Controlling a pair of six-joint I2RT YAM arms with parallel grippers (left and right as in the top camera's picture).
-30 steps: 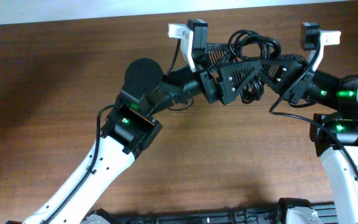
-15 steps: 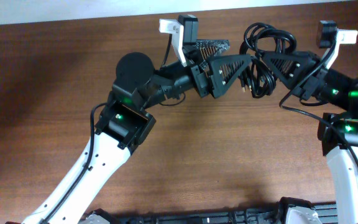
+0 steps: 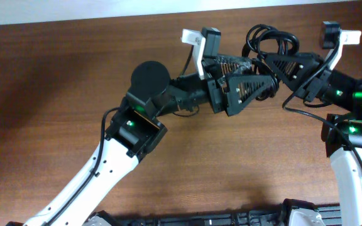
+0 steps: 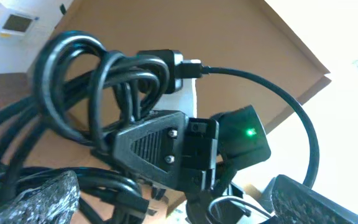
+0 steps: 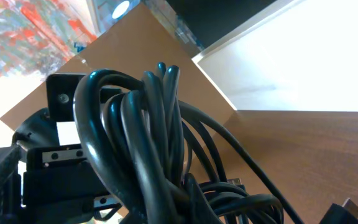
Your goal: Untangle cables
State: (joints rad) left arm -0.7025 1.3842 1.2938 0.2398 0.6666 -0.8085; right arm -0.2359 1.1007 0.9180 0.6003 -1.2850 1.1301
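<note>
The cables (image 3: 270,41) are a bunch of black cords in tangled loops, held up above the brown table (image 3: 55,94) at the far right. My right gripper (image 3: 268,61) is shut on the bunch from the right. In the right wrist view the cables (image 5: 142,137) fill the lower middle of the frame and hide the jaws. My left gripper (image 3: 260,73) is open, its fingers reaching up to the lower left side of the bunch. In the left wrist view the loops (image 4: 104,81) hang over the right gripper's body (image 4: 166,146), with my own fingers (image 4: 179,208) spread wide.
The table's far edge (image 3: 105,17) runs just behind the bunch, with a pale wall beyond. Both arms crowd the far right part of the table; the left arm's elbow (image 3: 149,78) rises mid-table.
My left gripper has moved right and slightly down, back up against the bunch. The right gripper and the cables have stayed put since half a second ago, after shifting right before that.
</note>
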